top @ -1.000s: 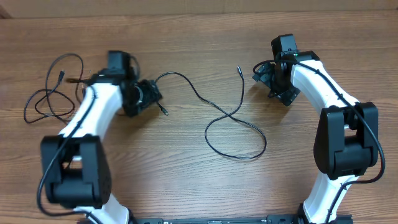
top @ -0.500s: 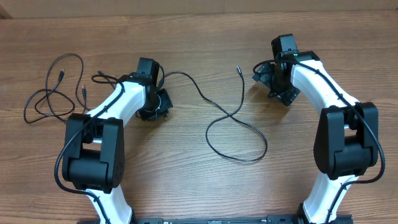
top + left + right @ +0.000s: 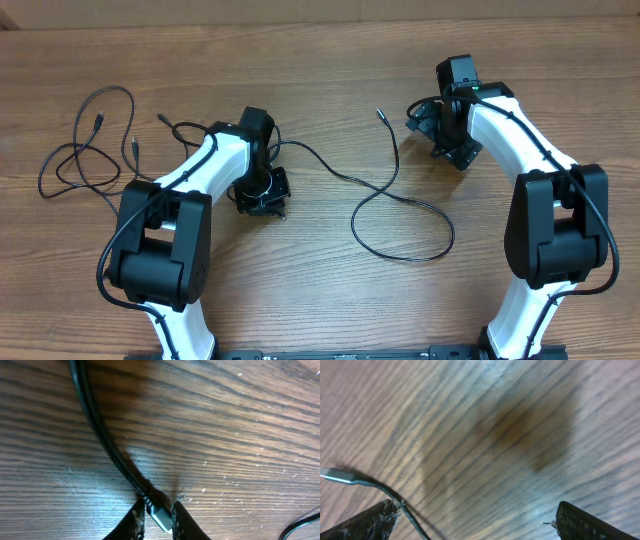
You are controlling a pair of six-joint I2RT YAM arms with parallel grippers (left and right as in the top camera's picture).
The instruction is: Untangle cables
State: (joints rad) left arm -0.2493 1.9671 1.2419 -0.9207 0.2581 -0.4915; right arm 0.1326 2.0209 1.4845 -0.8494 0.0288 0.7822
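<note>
Left pincer [image 3: 159, 522] is clenched on the silvery plug [image 3: 161, 518] of the long cable [image 3: 335, 177], with fingertips [image 3: 134, 521] squeezing it from both sides, low over the wooden bench [image 3: 320, 300]. Overhead view: the left pincer [image 3: 263, 190] sits left of centre. The long cable runs rightward from it and makes a big loop at lower right of centre. It ends at a free tip [image 3: 378, 113] in the upper middle. Right pincer [image 3: 440, 130] is released, jaws wide apart, at upper right, near that tip but not touching it. A second cable tangle [image 3: 85, 150] lies in loose loops at upper left.
</note>
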